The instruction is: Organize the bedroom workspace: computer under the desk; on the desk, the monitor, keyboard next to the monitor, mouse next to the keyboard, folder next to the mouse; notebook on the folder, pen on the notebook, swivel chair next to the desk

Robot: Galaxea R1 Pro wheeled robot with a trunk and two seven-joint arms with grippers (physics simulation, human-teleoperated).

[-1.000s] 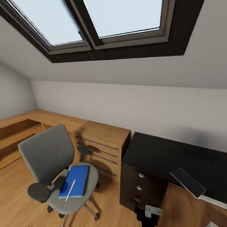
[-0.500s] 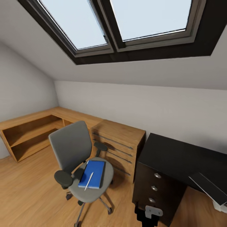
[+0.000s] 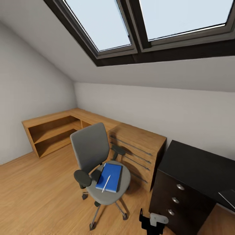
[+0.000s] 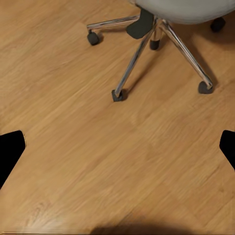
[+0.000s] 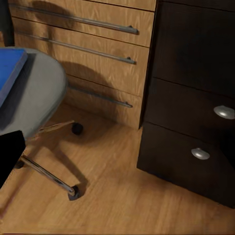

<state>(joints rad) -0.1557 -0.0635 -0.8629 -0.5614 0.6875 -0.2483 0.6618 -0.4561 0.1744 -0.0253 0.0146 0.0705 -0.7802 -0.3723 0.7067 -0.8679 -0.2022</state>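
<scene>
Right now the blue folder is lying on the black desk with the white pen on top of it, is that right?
Not quite. The folder lies on the seat of the swivel chair, not on the desk, with the pen on top of it. The head view shows this; the chair stands on the wooden floor beside the light-wood cabinet.

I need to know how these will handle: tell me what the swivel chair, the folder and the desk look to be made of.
Swivel chair: matte grey upholstery that looks like fabric, black armrests probably plastic, and shiny base legs that read as chrome.
Folder: smooth, bright blue, flat cover, likely plastic or coated card; I cannot tell which.
Desk: glossy black top and drawer fronts, probably lacquered board, with round silver knobs that look metallic.
</scene>
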